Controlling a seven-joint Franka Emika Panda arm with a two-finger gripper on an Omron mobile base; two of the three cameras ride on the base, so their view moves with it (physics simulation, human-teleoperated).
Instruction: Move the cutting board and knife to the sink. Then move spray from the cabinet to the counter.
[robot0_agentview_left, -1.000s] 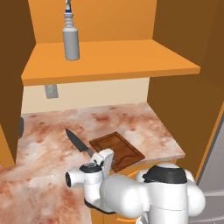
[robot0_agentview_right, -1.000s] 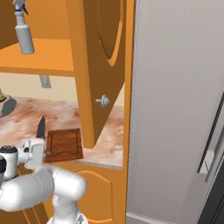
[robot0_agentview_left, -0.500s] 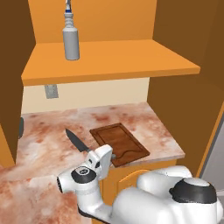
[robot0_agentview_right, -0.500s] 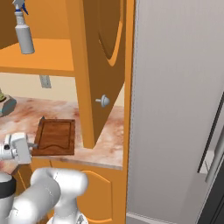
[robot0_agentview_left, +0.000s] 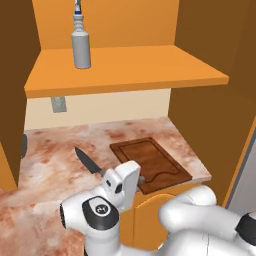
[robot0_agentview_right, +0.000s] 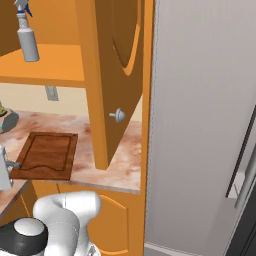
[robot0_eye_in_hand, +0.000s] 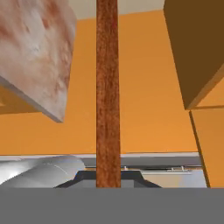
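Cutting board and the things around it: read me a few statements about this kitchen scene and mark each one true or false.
1. The tool is shut on the near edge of the cutting board. True.
2. The spray lies on its side on the counter. False: it stands upright on the cabinet shelf.
3. The knife lies on the counter left of the board. True.
4. The knife rests on top of the board. False: it lies beside it.
5. The cabinet door stands open. True.
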